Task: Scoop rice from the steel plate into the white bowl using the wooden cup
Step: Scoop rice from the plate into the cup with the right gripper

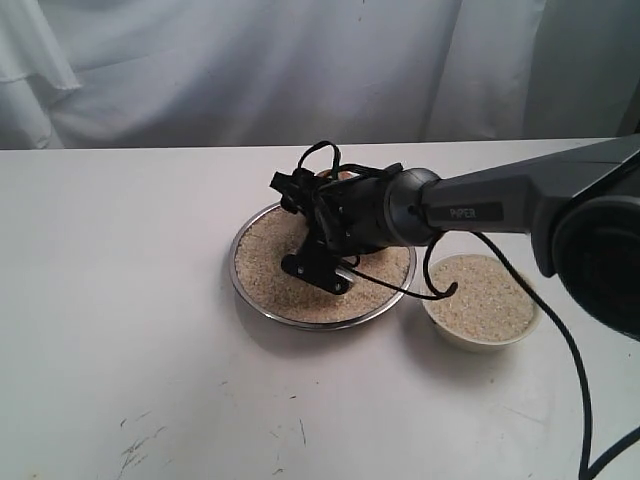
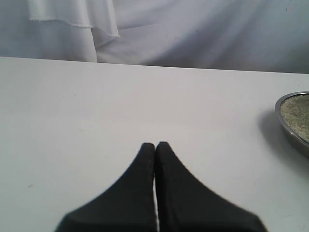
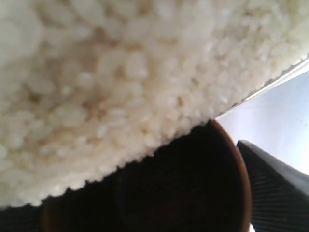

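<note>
The steel plate (image 1: pixel 234 268) sits mid-table, filled with pale rice (image 1: pixel 268 258). My right gripper (image 1: pixel 318 258) reaches across from the right and hangs low over the plate, shut on the wooden cup. In the exterior view the gripper hides nearly all of the cup. In the right wrist view, the wooden cup (image 3: pixel 193 193) shows its dark mouth and reddish rim tipped against the rice (image 3: pixel 120 72), between the fingers (image 3: pixel 277 188) of the right gripper (image 3: pixel 149 205). The white bowl (image 1: pixel 478 344), right of the plate, holds rice. My left gripper (image 2: pixel 155 145) is shut over bare table, left of the plate (image 2: pixel 286 124).
A black cable (image 1: pixel 430 285) loops from the right arm down between plate and bowl. White cloth (image 1: pixel 250 70) hangs behind the table. Faint dark scuffs (image 1: pixel 140 445) mark the white table (image 1: pixel 110 300) near its front edge.
</note>
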`<action>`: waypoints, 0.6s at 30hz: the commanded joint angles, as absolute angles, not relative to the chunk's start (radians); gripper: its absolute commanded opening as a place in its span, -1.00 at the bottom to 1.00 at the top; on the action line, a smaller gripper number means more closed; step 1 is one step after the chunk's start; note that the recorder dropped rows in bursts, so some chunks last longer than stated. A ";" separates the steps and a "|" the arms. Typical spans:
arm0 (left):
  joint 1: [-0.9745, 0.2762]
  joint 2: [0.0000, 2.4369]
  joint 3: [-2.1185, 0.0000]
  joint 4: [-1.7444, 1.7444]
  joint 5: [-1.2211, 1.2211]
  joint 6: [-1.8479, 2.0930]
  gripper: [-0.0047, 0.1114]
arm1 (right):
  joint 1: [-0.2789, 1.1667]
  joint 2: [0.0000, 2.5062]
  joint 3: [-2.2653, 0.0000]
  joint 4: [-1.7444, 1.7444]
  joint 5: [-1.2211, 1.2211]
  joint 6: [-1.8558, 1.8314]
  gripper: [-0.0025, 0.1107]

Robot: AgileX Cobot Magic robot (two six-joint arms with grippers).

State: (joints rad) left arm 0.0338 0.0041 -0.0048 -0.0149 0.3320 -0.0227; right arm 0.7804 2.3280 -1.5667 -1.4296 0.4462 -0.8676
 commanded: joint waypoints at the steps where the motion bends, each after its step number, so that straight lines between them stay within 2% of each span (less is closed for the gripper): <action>1: 0.036 0.000 0.000 -0.016 0.319 -0.024 -0.92 | 0.808 2.329 -1.531 -1.367 0.503 -0.947 -0.96; 12: 0.036 0.000 0.000 -0.016 0.319 -0.024 -0.92 | 0.832 2.323 -1.524 -0.878 0.550 -1.283 -0.96; 18: 0.036 0.000 0.000 -0.016 0.319 -0.024 -0.92 | 0.832 2.323 -1.524 -0.733 0.587 -1.372 -0.96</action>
